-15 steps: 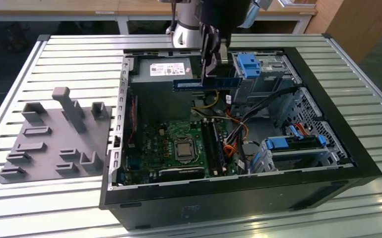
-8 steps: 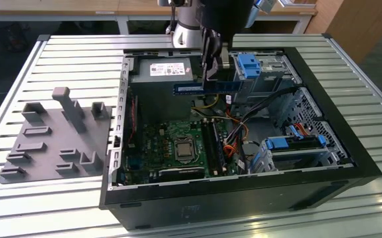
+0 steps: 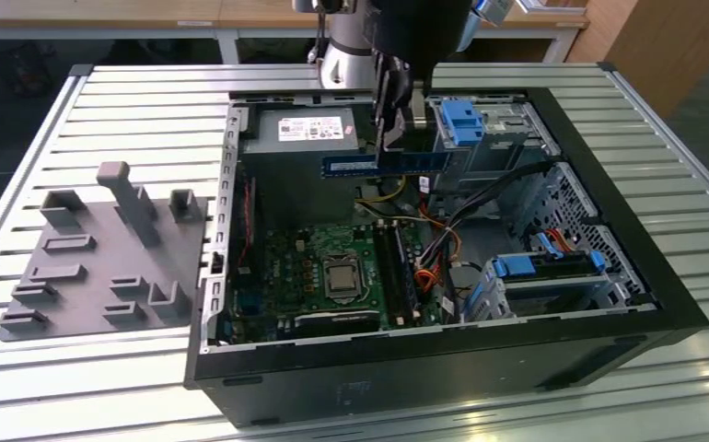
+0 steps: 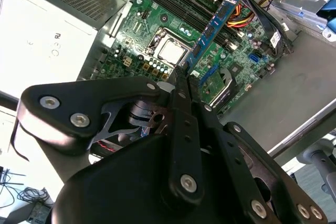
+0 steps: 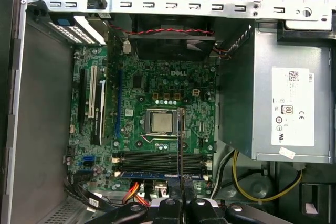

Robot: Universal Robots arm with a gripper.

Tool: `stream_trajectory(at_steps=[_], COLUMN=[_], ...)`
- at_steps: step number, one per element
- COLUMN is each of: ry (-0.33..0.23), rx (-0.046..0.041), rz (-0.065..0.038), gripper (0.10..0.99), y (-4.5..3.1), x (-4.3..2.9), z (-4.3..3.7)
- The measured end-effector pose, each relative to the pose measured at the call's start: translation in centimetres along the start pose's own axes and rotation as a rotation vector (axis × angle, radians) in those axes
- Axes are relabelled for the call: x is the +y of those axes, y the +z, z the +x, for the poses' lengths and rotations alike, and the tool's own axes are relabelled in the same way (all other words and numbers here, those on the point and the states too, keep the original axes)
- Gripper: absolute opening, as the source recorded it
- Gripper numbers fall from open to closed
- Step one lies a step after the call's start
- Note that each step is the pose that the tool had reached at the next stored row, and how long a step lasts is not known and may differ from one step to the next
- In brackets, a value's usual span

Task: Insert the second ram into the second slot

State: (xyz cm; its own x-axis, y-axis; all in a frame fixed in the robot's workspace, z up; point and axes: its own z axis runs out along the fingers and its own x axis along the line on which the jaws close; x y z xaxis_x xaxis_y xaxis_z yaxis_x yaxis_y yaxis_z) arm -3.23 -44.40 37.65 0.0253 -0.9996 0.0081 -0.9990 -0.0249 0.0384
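Observation:
My gripper [image 3: 400, 147] comes down from the top of the exterior view and is shut on the second ram [image 3: 386, 164], a thin blue stick with a white label. I hold it level above the open computer case, just in front of the power supply. In the second wrist view the ram [image 4: 212, 27] sticks out past the gripper [image 4: 180, 74], high over the green motherboard [image 4: 152, 45]. It lies crosswise to the dark memory slots [image 3: 394, 267], well above them. In the first wrist view the slots [image 5: 157, 160] run side by side, and the one nearest the cables looks blue [image 5: 157, 173].
The case holds a grey power supply [image 3: 299, 133], blue drive-bay latches [image 3: 463, 120] [image 3: 539, 267], a bundle of cables [image 3: 435, 249] beside the slots and the processor socket [image 3: 339, 273]. A grey fixture plate with pegs [image 3: 97, 249] lies on the slatted table at the exterior view's left.

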Motion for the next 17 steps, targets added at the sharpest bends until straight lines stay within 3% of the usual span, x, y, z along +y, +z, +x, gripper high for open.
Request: stream_trajectory(at_steps=[17], ry=[0.037], rx=[-0.0014], rz=[0.000], gripper=[0.133], y=[0.00], x=[0.00], z=[0.00])
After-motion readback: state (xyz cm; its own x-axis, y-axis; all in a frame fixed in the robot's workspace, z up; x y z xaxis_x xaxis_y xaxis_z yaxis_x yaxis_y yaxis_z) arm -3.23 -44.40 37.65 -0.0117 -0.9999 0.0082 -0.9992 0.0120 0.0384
